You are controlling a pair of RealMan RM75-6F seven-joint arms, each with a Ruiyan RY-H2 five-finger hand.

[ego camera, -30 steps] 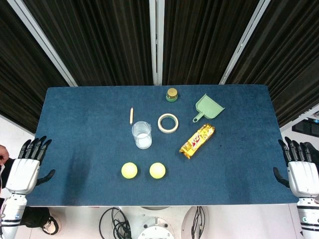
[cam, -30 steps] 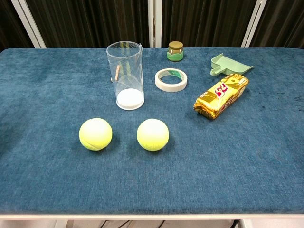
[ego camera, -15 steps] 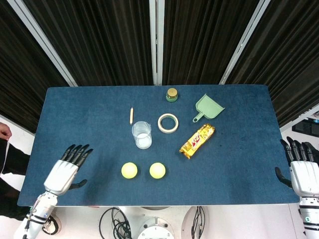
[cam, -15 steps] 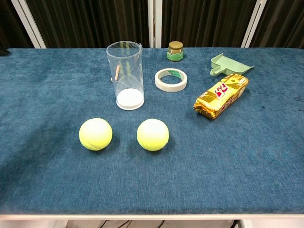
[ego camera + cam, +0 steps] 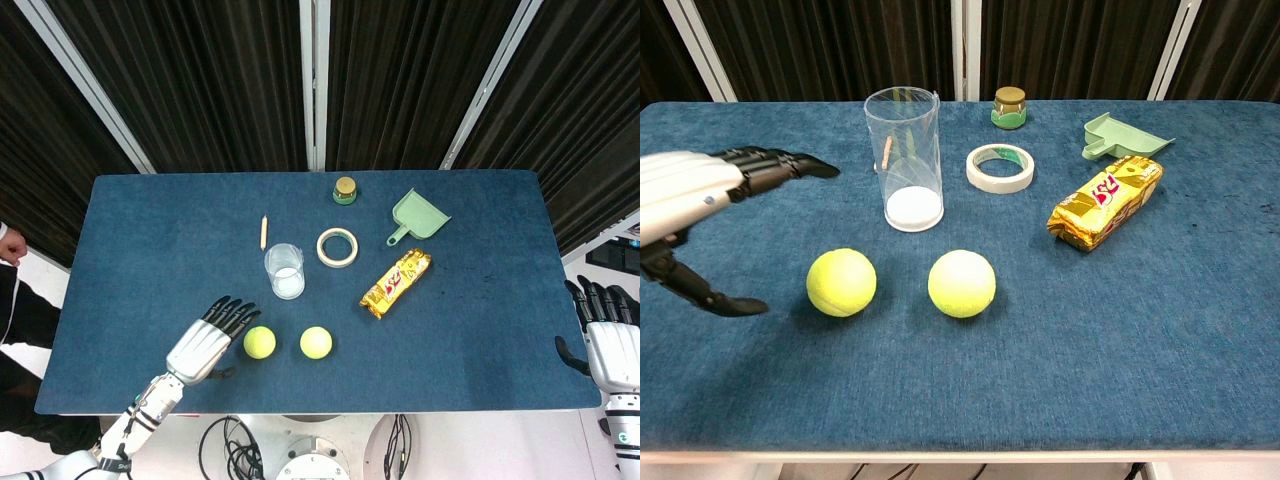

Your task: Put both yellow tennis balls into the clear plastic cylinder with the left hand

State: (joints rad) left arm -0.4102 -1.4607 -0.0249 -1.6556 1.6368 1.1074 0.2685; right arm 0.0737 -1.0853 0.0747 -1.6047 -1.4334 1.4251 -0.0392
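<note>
- While neither ball has gone in yet, the left robot hand hovers just left of the nearer-left tennis ball, fingers spread and thumb dropped, holding nothing; judged a pre-grasp posture.
- Second tennis ball sits just right of the first, apart from it, both nearer than the clear plastic cylinder.
- Cylinder stands upright with its mouth up, just beyond the balls, suited to a drop from above.
- Right robot hand idles off the surface edge, far right of the cylinder, fingers extended and holding nothing.
- Beyond and right of the cylinder: tape roll, snack packet, green dustpan, small jar.
</note>
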